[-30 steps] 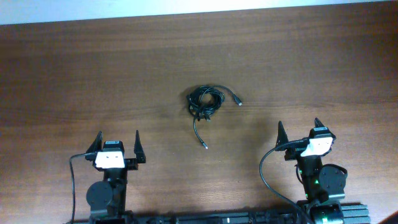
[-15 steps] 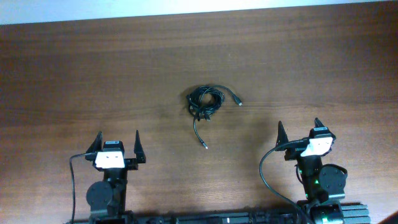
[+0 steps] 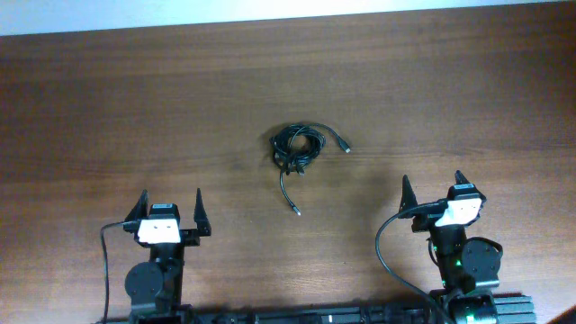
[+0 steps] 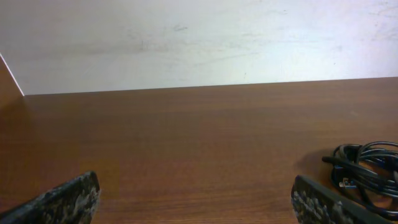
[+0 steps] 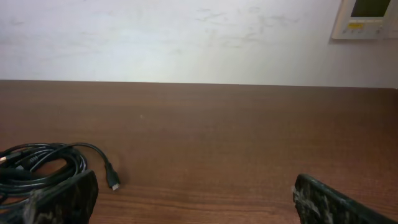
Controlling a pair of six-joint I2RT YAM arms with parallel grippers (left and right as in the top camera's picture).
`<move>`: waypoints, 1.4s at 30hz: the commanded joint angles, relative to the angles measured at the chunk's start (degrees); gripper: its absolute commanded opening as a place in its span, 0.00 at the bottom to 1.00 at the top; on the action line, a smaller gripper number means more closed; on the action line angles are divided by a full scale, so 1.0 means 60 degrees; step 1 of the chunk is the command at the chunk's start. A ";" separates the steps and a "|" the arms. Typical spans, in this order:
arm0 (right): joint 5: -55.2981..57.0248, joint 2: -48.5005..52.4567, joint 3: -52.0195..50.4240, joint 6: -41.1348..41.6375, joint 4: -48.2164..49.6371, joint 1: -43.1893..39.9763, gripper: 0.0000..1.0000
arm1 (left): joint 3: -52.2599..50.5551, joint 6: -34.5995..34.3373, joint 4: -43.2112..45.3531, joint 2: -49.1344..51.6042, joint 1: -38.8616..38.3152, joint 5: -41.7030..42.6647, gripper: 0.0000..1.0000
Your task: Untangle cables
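Note:
The cables (image 3: 297, 147) lie as a small black coiled bundle near the middle of the brown wooden table. One plug end sticks out to the right (image 3: 345, 147) and one trails toward the front (image 3: 296, 211). The bundle shows at the right edge of the left wrist view (image 4: 367, 167) and at the left of the right wrist view (image 5: 37, 168). My left gripper (image 3: 168, 209) is open and empty at the front left. My right gripper (image 3: 433, 189) is open and empty at the front right. Both are well short of the cables.
The wooden table (image 3: 135, 108) ends at a white wall (image 4: 199, 37) at the back. A white wall panel (image 5: 368, 18) shows at the top right of the right wrist view. Thick black arm wires (image 3: 382, 256) run beside the right arm base.

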 commanded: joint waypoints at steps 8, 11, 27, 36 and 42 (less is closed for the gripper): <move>0.0186 -0.0091 -0.0066 0.0076 -0.0051 0.0055 0.98 | 0.0036 0.0120 0.0164 0.0047 -0.0055 0.1588 0.99; 0.0186 -0.0091 -0.0066 0.0080 -0.0051 0.0055 0.99 | 0.0565 0.0117 -0.0007 0.0047 -0.0055 0.2084 0.99; 0.0186 -0.0091 -0.0066 0.0080 -0.0051 0.0055 0.98 | 0.5424 0.0113 -0.4838 0.2080 -0.0055 0.2958 0.99; 0.0186 -0.0091 -0.0066 0.0076 -0.0051 0.0055 0.98 | 0.7093 -0.0106 -0.5734 0.5705 -0.0055 0.3861 0.99; 0.0186 -0.0091 -0.0066 0.0076 -0.0051 0.0055 0.98 | 0.8109 -0.0106 -0.6670 0.7391 -0.0058 0.3861 0.99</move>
